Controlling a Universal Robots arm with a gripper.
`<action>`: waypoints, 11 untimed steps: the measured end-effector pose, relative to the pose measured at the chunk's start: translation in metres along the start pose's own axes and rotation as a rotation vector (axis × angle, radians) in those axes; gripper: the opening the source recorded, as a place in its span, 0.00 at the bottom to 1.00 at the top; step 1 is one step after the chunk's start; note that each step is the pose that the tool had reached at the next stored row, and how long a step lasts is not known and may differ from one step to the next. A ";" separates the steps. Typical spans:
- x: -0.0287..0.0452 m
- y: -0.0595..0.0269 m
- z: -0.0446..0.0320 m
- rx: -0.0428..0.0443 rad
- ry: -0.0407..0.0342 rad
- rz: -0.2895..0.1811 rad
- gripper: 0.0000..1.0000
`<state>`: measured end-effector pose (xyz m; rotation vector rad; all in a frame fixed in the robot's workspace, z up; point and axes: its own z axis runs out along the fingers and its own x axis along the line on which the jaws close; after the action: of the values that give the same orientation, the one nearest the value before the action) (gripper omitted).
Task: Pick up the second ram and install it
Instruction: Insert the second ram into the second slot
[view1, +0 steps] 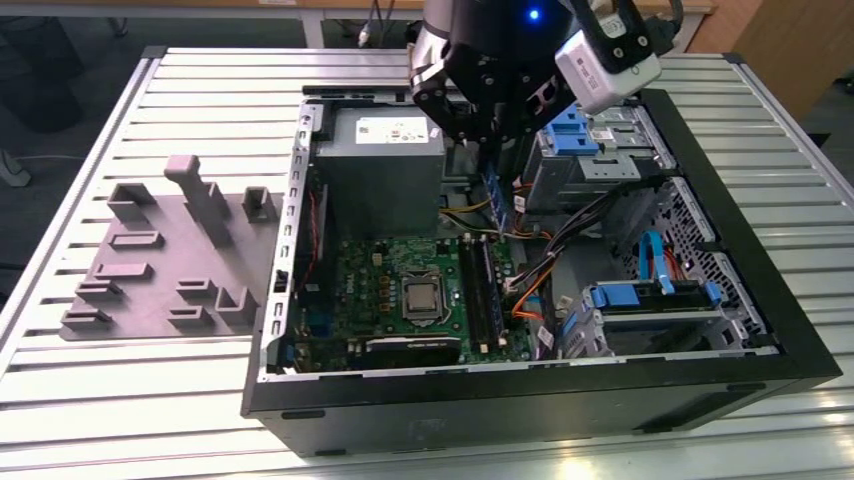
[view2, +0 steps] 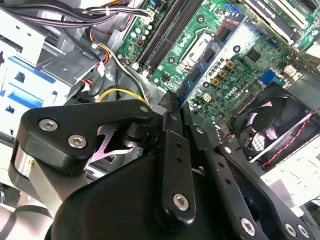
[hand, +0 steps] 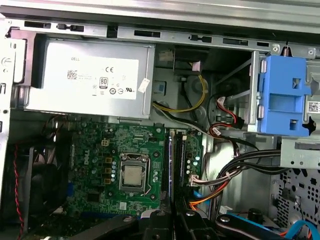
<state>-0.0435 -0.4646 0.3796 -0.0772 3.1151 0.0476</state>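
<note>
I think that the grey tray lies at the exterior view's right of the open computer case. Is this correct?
Not quite. The grey tray lies at the exterior view's left of the open computer case, as the exterior view shows.

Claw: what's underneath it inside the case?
The ram, shut in the claw, hangs above the memory slots. Its gripped top edge is hidden between the fingers.

Green motherboard (hand: 100, 150), blue second ram (view2: 214, 61), black pincer (view2: 173, 100), grey tray (view1: 140, 275)
</note>
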 end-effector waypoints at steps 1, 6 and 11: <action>0.0000 0.0000 0.0000 0.0000 -0.0001 0.000 0.14; 0.0000 0.0000 0.0004 -0.0003 -0.0002 0.000 0.14; 0.0002 -0.0002 0.0066 -0.0003 -0.0001 0.000 0.14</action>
<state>-0.0435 -0.4645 0.3730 -0.0766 3.1150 0.0480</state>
